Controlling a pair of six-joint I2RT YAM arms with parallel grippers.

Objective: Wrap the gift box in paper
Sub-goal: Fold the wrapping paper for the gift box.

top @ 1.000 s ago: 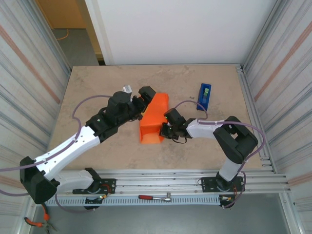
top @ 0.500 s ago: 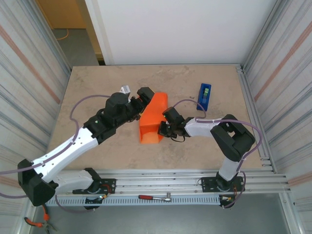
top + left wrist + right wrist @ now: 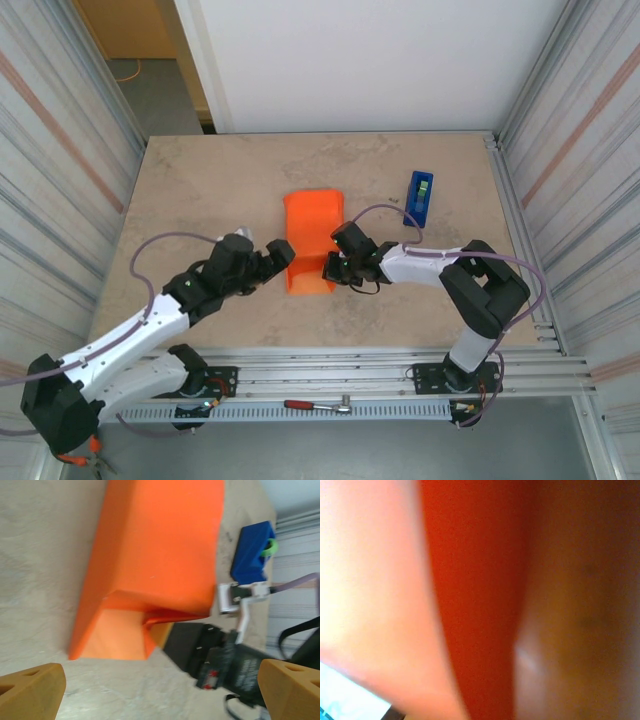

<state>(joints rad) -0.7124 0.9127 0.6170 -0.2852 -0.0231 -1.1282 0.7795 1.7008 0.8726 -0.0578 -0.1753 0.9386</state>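
Here, the paper (image 3: 311, 236) lay at the middle of the top view, folded into a long orange hump on the table (image 3: 200, 190), its open end toward the bottom of the frame. The left gripper (image 3: 282, 254) sat just left of that lower end, jaws spread wide; its tan fingertips (image 3: 31, 691) filled the bottom corners of the left wrist view. The right gripper (image 3: 331, 267) was closed tight, its tip against the paper's lower right corner; whether it pinched a fold could not be told. A blue tape dispenser (image 3: 419, 197) stood well to the right.
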